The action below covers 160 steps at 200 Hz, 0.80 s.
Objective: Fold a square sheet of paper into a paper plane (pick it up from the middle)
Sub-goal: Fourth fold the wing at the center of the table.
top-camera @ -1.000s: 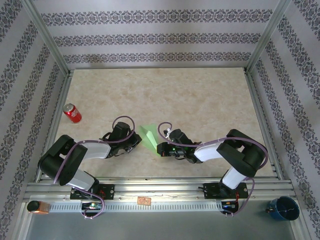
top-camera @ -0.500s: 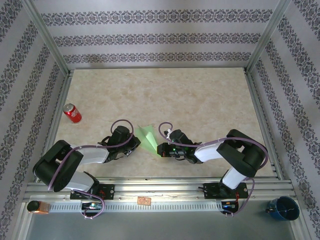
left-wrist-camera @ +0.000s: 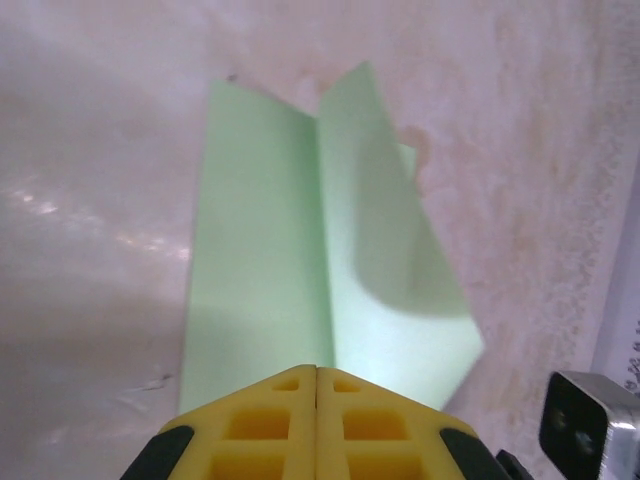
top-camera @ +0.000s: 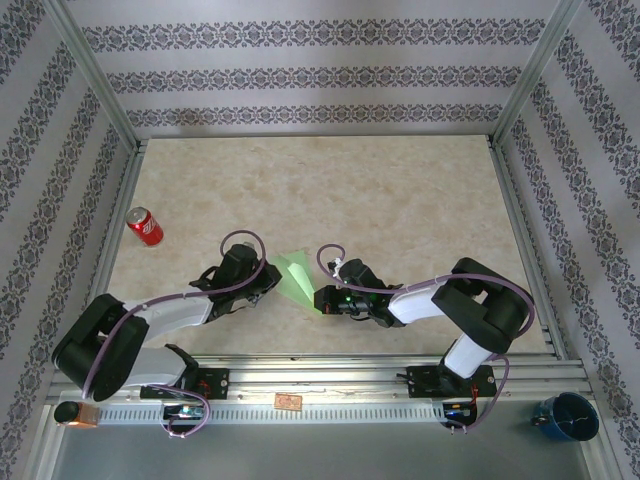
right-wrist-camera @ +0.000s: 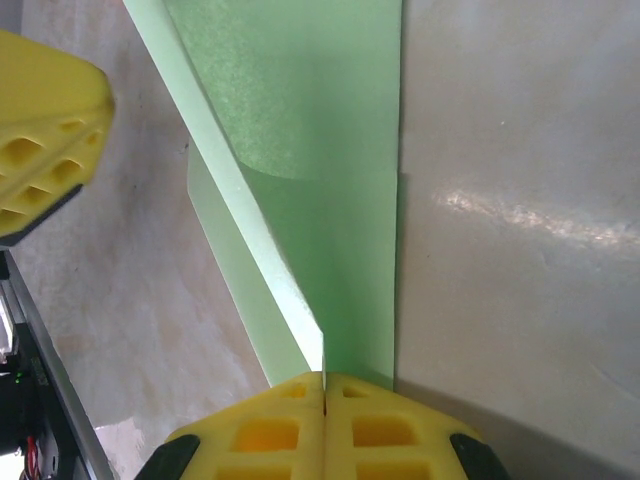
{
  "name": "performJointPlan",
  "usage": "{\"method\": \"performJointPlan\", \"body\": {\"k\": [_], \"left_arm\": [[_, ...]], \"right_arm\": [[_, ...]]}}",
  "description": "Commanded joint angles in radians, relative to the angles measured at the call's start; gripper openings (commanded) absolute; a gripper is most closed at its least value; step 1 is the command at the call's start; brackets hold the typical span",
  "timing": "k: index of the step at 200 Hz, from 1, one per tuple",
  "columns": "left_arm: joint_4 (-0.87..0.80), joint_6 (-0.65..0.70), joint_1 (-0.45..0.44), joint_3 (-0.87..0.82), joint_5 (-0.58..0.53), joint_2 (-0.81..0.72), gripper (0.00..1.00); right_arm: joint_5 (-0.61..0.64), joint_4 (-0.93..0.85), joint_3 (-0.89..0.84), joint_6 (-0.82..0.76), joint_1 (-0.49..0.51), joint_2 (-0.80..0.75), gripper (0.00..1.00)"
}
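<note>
Folded sheet of paper lies on the marbled table between both grippers. Right gripper closed, pinching the sheet at a raised crease. Left gripper closed, tips at the opposite edge, contact not determinable. Paper thin, matte, light green, creased down the centre

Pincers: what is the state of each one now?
Left pincer: closed; grip on the green paper cannot be told.
Right pincer: closed, holding the green paper.

Yellow pincer pads, purple cables
</note>
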Motion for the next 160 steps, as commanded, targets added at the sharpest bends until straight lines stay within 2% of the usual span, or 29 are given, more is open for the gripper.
{"method": "performJointPlan", "body": {"k": [1, 42, 92, 160], "left_arm": [[0.053, 0.1, -0.01, 0.021, 0.056, 0.013, 0.06], [0.23, 0.11, -0.011, 0.051, 0.192, 0.143, 0.03], [0.313, 0.09, -0.01, 0.063, 0.19, 0.226, 0.03], [0.342, 0.074, -0.01, 0.079, 0.192, 0.292, 0.03]], "right_arm": [[-0.021, -0.03, 0.001, 0.016, -0.004, 0.03, 0.01], [-0.019, -0.026, -0.005, 0.03, -0.011, 0.034, 0.01], [-0.022, -0.028, -0.007, 0.032, -0.016, 0.034, 0.01], [-0.03, -0.028, -0.006, 0.034, -0.021, 0.039, 0.01]]}}
